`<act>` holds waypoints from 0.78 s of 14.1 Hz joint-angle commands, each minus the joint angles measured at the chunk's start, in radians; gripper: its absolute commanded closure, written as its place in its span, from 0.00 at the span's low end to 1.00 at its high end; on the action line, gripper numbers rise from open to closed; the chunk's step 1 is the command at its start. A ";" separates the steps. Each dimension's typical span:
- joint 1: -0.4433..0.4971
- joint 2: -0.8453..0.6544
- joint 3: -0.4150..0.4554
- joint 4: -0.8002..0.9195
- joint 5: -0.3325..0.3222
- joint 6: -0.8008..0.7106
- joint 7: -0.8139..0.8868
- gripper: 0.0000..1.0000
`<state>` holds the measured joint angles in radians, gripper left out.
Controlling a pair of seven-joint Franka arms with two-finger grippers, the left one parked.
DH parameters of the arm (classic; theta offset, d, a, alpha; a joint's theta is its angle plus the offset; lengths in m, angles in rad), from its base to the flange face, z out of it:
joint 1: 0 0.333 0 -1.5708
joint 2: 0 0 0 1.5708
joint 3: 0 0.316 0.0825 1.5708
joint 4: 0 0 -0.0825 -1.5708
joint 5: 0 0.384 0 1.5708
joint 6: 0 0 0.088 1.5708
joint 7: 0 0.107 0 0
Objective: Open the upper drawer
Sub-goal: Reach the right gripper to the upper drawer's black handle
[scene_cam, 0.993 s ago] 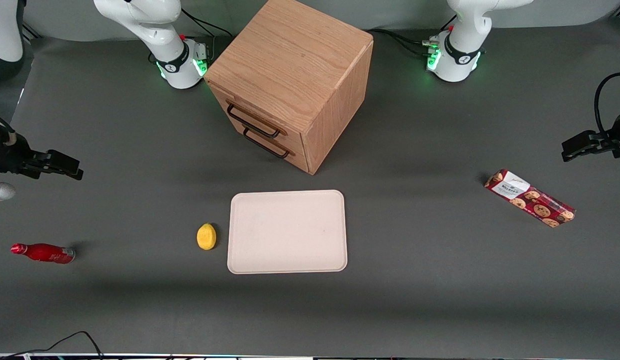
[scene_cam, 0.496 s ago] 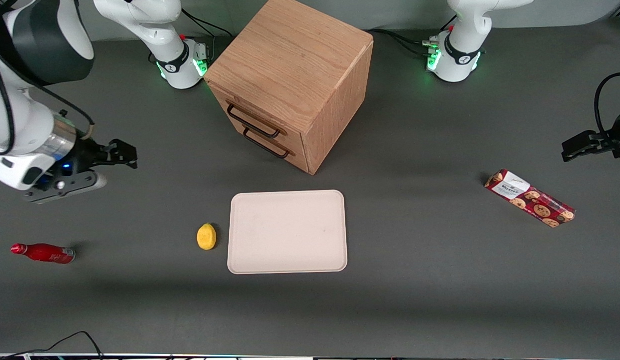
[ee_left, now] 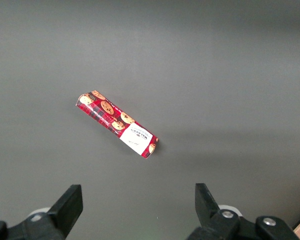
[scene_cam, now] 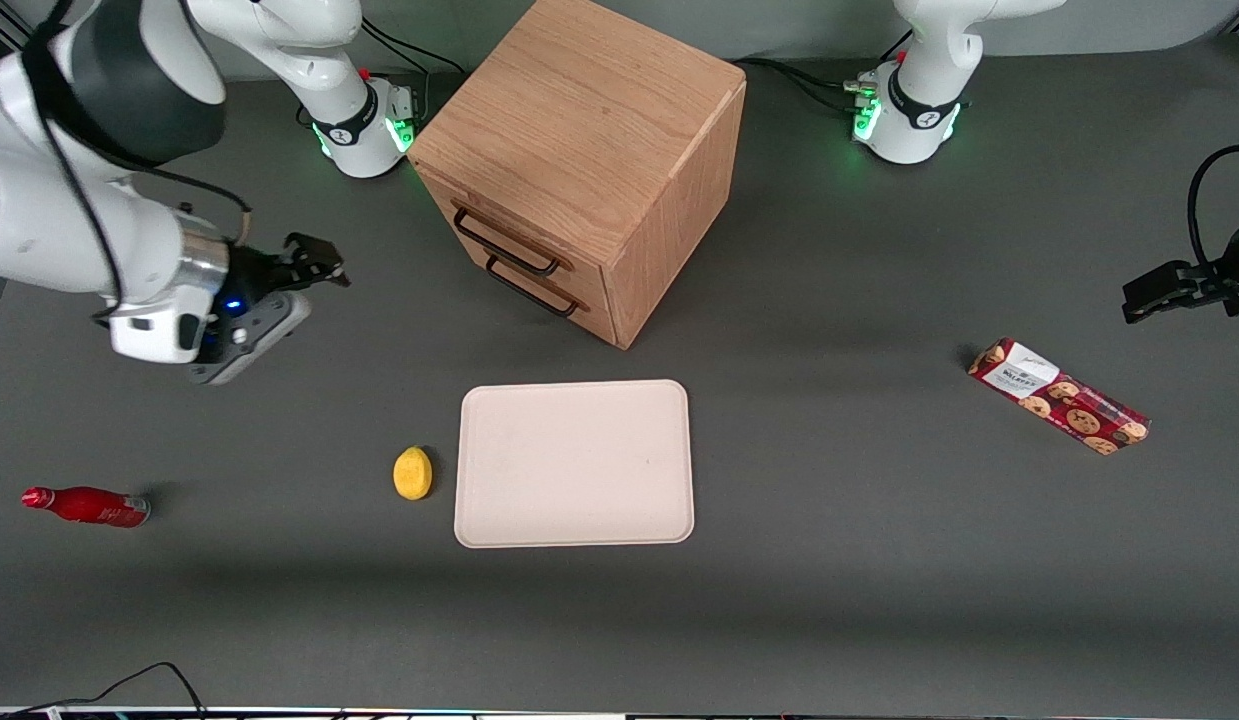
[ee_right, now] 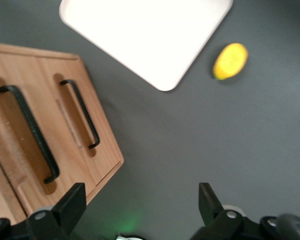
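Though near upper drawer (scene_cam: 506,240), tool (scene_cam: 314,262) agape.

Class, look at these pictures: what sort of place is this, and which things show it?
Probably a robot test bench, not a home: arm bases bolted to a grey table, the open gripper approaching the upper drawer of a lone cabinet, plus a tray, lemon and biscuit packet.

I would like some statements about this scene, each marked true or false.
1. The upper drawer is shut. True.
2. The gripper grips its handle. False: it is open, in the air in front of the cabinet, toward the working arm's end.
3. The lemon lies on the tray. False: it lies on the table beside it.
4. The bottle lies on its side. True.
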<state>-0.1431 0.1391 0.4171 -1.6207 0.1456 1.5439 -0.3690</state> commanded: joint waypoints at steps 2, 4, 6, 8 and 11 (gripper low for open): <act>-0.012 -0.035 0.106 -0.083 0.026 0.057 -0.016 0.00; -0.010 -0.055 0.149 -0.125 0.025 0.103 0.004 0.00; -0.009 -0.079 0.186 -0.181 0.025 0.174 0.027 0.00; -0.006 -0.085 0.218 -0.217 0.026 0.218 0.060 0.00; -0.004 -0.084 0.247 -0.292 0.026 0.303 0.085 0.00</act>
<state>-0.1394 0.0902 0.6525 -1.8426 0.1469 1.7909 -0.3044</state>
